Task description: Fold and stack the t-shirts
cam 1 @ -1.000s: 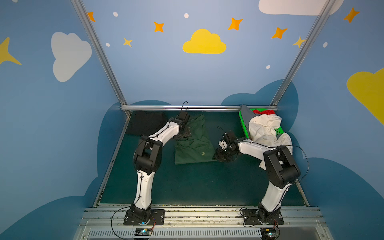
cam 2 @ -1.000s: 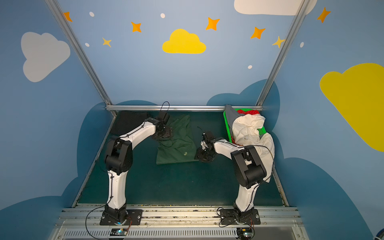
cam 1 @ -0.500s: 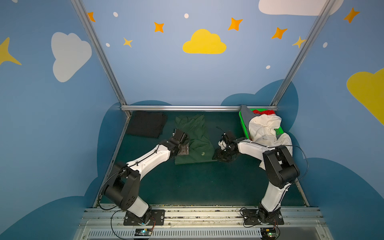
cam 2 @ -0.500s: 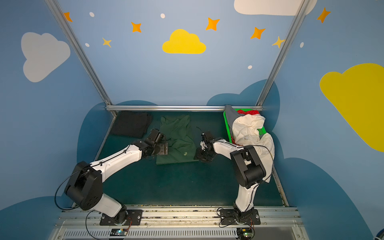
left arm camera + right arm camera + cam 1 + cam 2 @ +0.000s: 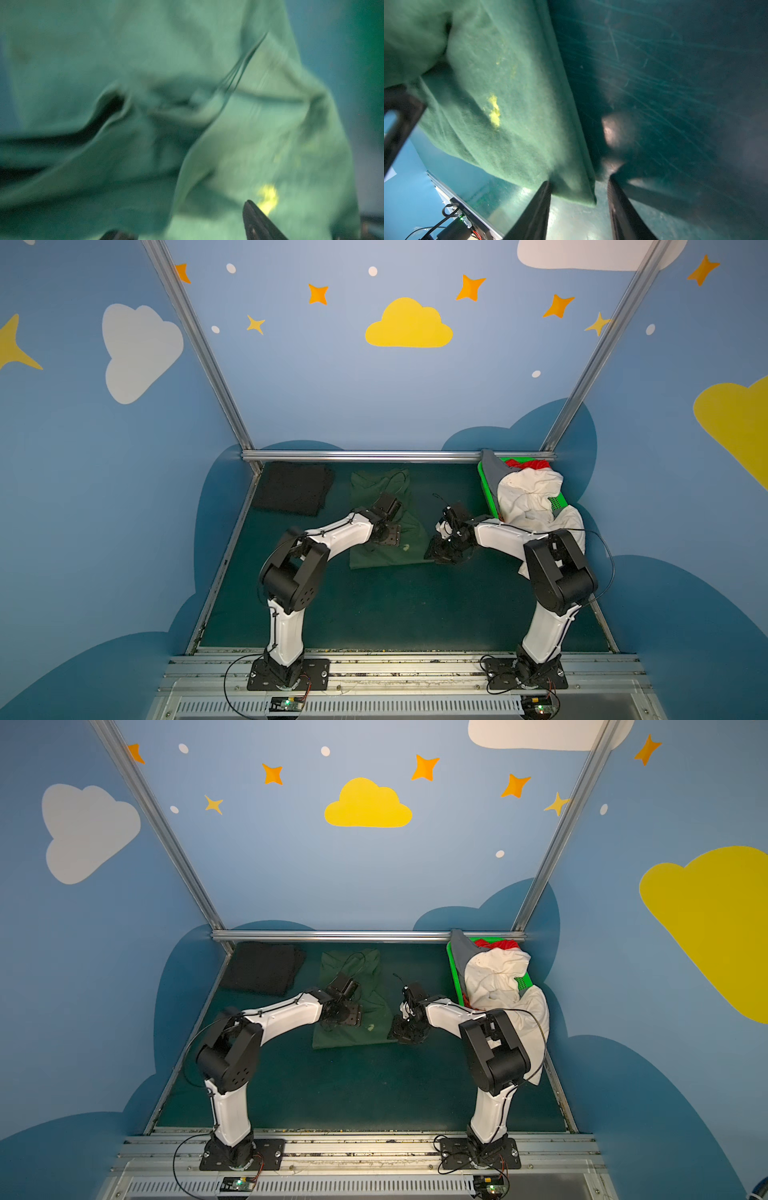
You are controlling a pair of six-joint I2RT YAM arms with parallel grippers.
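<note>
Dark green t-shirt has one corner inside the right tool.

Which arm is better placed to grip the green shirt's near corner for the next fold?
Probably the right: the right gripper straddles that corner of the green shirt with its jaws apart. The left gripper hangs over the shirt's middle, not at an edge.

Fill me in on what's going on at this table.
Two robot arms are working on a green tee lying mid-table. The left end effector is low over its middle, jaws apart. The right end effector has open jaws around the tee's near right corner, not yet closed. A black tee lies folded at the back left. A white tee, a red tee and a grey tee are heaped in the basket at the back right.
</note>
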